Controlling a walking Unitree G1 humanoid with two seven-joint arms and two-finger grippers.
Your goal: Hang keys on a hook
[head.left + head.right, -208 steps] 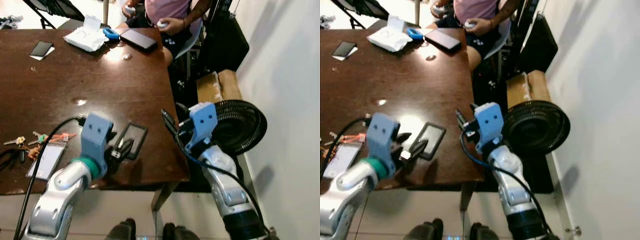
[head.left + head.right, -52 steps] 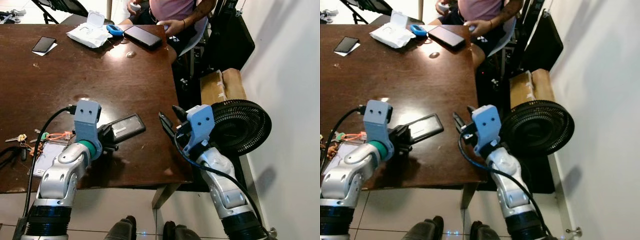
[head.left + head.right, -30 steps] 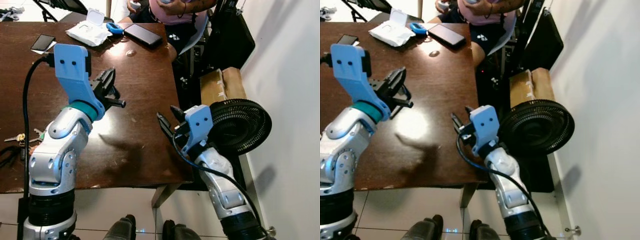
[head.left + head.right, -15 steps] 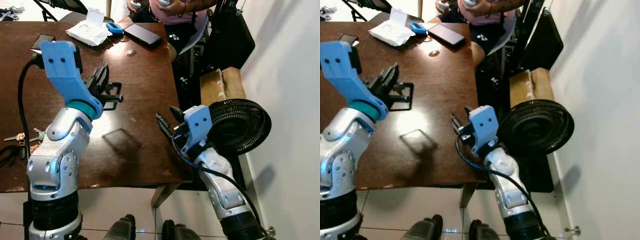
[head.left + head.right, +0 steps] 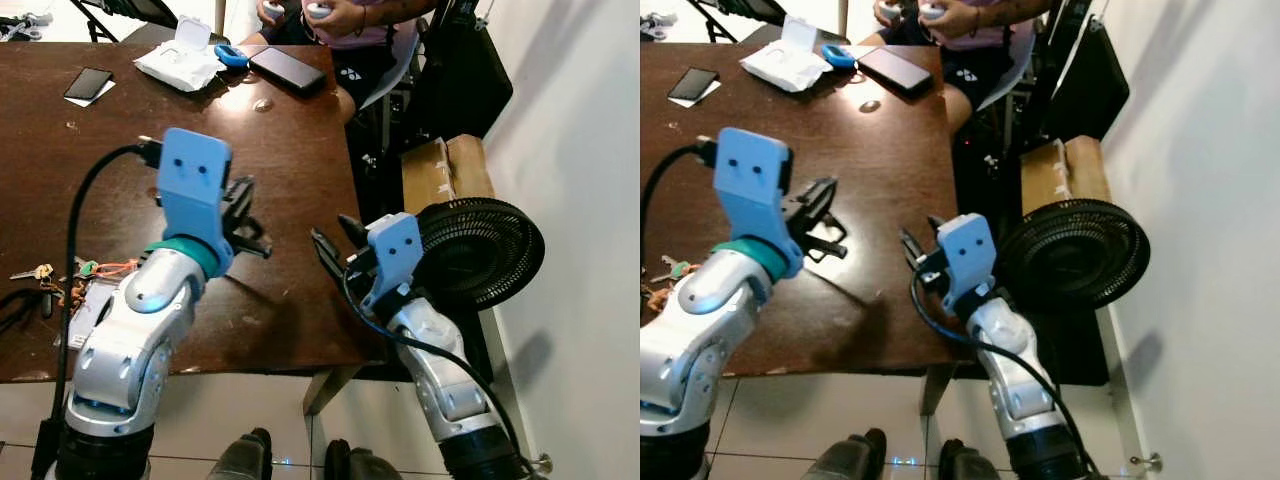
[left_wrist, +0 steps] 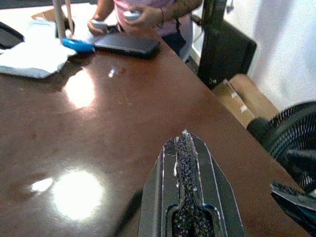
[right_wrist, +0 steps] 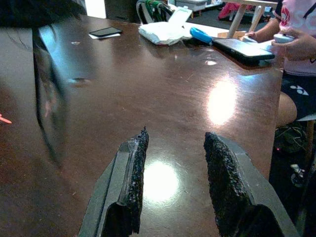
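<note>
**Two grippers up, keys on the table**

Two arms reach over the brown table (image 5: pixel 290 130). The left gripper (image 5: pixel 245 225) hovers above the table's near-right part, fingers pressed together, holding a thin black-framed object. The right gripper (image 5: pixel 333 240) sits at the right edge, fingers (image 7: pixel 132 173) spread apart, empty. The keys (image 5: pixel 60 275) lie near the left edge, beside a card (image 5: pixel 95 315).

One table (image 5: pixel 290 150); two phones (image 5: pixel 87 83) (image 5: pixel 288 70); one fan (image 5: pixel 480 250); one key bunch (image 5: pixel 60 272), possibly more, left of the left claw (image 5: pixel 245 225).
</note>
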